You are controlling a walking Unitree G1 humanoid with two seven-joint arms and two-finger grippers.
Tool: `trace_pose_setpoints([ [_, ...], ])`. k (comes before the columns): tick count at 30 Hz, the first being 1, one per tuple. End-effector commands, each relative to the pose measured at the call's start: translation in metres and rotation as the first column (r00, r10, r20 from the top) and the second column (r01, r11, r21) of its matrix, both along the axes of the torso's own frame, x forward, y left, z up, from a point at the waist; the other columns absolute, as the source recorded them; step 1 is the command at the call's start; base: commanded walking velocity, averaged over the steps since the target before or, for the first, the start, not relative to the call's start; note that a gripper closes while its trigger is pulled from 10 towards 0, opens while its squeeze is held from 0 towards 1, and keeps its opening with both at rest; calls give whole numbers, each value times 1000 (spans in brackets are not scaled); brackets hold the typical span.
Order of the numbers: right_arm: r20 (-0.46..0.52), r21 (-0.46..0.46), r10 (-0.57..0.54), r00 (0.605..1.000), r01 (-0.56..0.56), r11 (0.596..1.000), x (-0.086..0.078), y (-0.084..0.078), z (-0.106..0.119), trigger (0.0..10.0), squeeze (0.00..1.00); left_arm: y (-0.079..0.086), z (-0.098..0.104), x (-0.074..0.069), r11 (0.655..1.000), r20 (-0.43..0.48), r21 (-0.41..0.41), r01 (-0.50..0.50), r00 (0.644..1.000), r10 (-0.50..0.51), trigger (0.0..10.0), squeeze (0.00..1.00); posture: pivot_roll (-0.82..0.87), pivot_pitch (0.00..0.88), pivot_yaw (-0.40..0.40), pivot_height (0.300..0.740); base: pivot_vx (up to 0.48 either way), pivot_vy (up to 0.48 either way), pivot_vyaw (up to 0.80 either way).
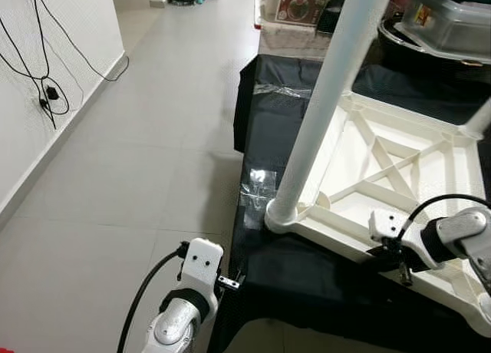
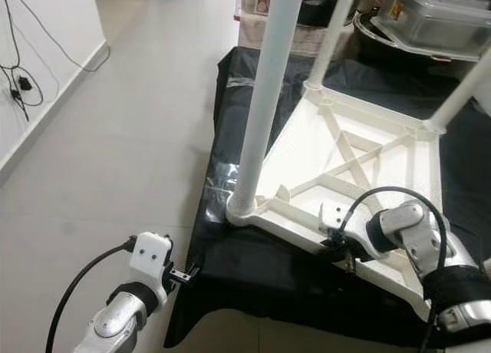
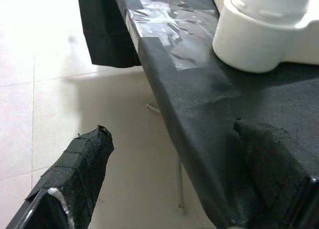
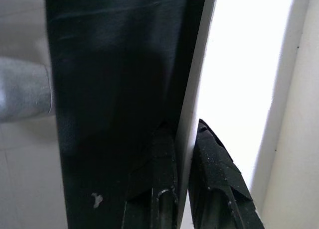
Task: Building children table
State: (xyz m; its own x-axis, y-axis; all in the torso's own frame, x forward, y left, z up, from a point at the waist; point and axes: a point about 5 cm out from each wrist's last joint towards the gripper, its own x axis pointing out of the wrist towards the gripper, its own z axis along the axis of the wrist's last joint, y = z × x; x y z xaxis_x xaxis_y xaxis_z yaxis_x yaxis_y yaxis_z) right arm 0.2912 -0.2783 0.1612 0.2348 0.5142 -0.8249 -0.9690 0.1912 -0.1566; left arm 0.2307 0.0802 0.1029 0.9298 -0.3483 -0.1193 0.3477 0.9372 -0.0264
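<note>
**Right claw pinches the table's rim**

The white plastic table (image 2: 360, 169) lies upside down on a black cloth (image 2: 253, 284), its near rim along the cloth's front edge. Its smooth round legs (image 2: 265, 100) stick straight up. Ribs cross its underside.

The right claw (image 4: 182, 189) is nearly closed, with the thin white rim held between its two black fingers. The rim runs long, side to side, in front of the robot.

The left claw (image 3: 169, 184) is wide open at the cloth's front left corner, holding nothing. The nearest leg's foot stands just past it, so the left arm is closer to that leg.
</note>
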Motion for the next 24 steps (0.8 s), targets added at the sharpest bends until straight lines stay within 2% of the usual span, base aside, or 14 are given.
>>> trace_pose_setpoints([
  [1,-95,-11,229,969,-231,973,-11,25,-15,0,0,0,-7,-3,1000,-29,5,10,1000,-10,10000,0,59,131,-86,740,0,0,0],
  [4,-83,10,280,956,-281,960,-12,30,-12,0,0,0,-8,-3,1000,-30,8,10,1000,-9,10000,0,58,131,-87,740,0,0,0],
  [7,-90,-11,324,942,-326,945,-15,29,-12,0,0,0,-8,-2,1000,-30,9,10,1000,-10,10000,0,57,137,-87,740,0,0,0],
  [9,-98,-72,357,929,-364,928,-16,20,-16,0,0,0,-7,-2,1000,-29,10,10,1000,-10,10000,0,56,140,-90,740,0,0,0],
  [14,-94,-113,364,927,-373,921,-15,14,-17,0,0,0,-7,-2,1000,-28,10,11,1000,-10,10000,0,56,142,-89,740,0,0,0],
  [20,-75,-86,378,923,-384,919,-16,13,-15,0,0,1,-7,-1,1000,-29,13,11,1000,-10,10000,0,55,149,-85,740,0,0,0],
  [24,-10,-59,417,909,-416,907,-11,22,-13,0,0,1,-7,-1,1000,-29,15,12,1000,-11,10000,0,56,152,-84,740,0,0,0],
])
